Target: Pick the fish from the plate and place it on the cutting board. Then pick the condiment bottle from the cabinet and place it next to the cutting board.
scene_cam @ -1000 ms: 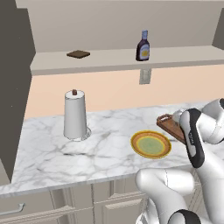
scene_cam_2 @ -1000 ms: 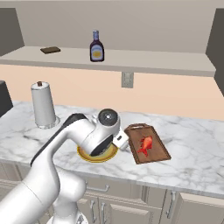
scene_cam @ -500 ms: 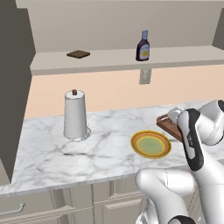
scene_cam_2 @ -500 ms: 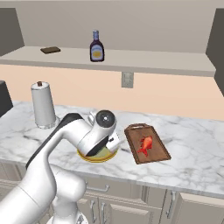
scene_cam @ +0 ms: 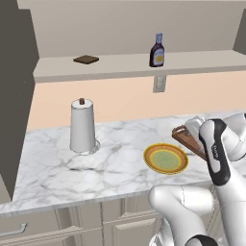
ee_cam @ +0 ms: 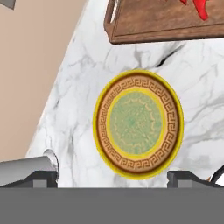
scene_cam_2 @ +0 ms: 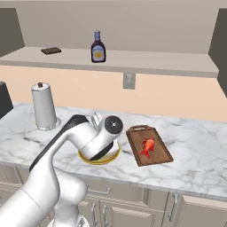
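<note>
— Now, gripper [ee_cam: 112, 177] over the bare plate [ee_cam: 177, 127], jaws apart, nothing held; fish [scene_cam_2: 147, 146] on the cutting board [scene_cam_2: 160, 158].

— Bottle's turn, I'd judge: rise well clear, then approach the condiment bottle [scene_cam_2: 98, 47] on the cabinet [scene_cam_2: 155, 64] level.

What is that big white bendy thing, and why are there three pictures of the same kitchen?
The white bendy thing is a robot arm, a bit like your arm, with a two-finger gripper instead of a hand. Two pictures come from cameras riding behind the arm, one on its left side and one on its right. The third comes from a camera on the hand itself, looking down at the plate. On the marble counter sit the plate, a cutting board with a little red fish lying on it, and a paper-towel roll. Up on the shelf stand a condiment bottle and a small brown slab. The gripper's fingers are spread open and hold nothing.
</note>
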